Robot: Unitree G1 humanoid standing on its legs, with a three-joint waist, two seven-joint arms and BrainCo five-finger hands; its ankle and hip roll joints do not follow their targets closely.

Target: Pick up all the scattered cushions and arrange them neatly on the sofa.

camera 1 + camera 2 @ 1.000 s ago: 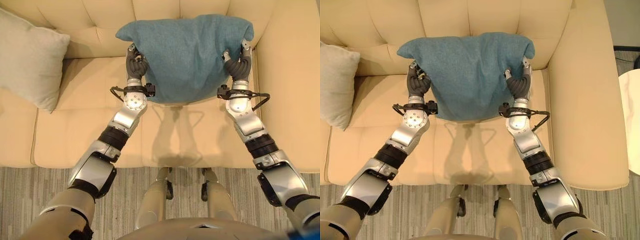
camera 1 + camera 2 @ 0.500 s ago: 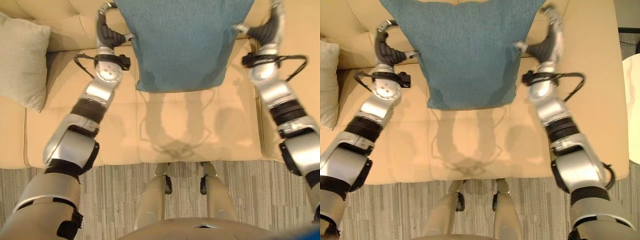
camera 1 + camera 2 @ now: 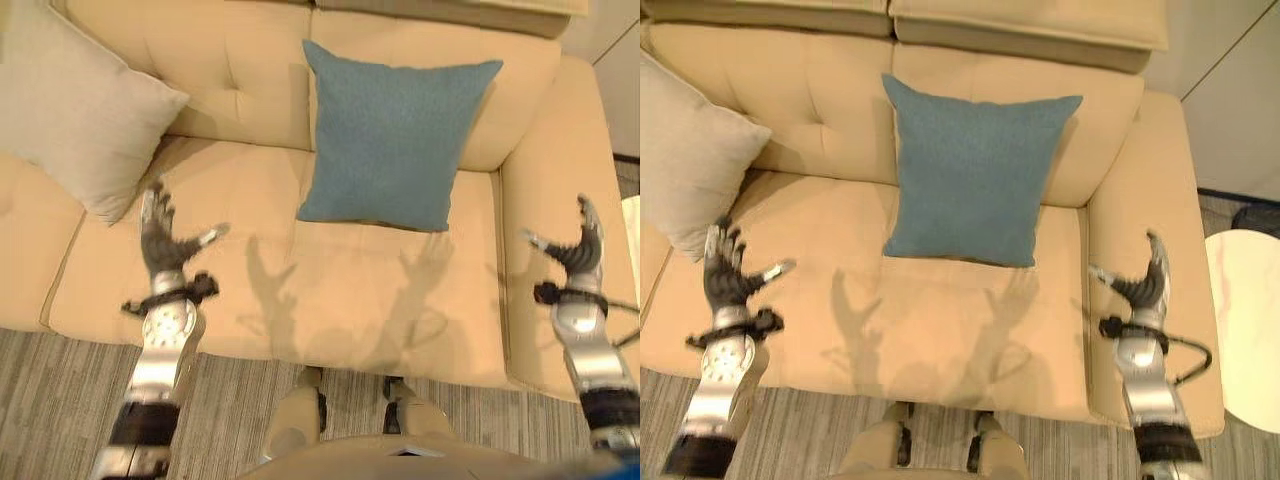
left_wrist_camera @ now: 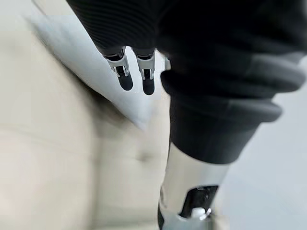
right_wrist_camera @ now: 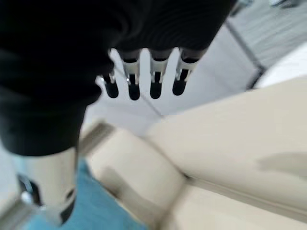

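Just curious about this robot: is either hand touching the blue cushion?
Apart. Left eye view: left hand and right hand open, bare sofa between them and blue cushion.

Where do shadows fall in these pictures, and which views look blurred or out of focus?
Left eye view: the open left hand and right hand cast spread-finger shadows on the sofa seat, below the teal cushion; the beige cushion shades the backrest beside it. Left wrist view: sofa and cushion smeared by blur. Right wrist view: the background is soft and the fingers fairly clear.
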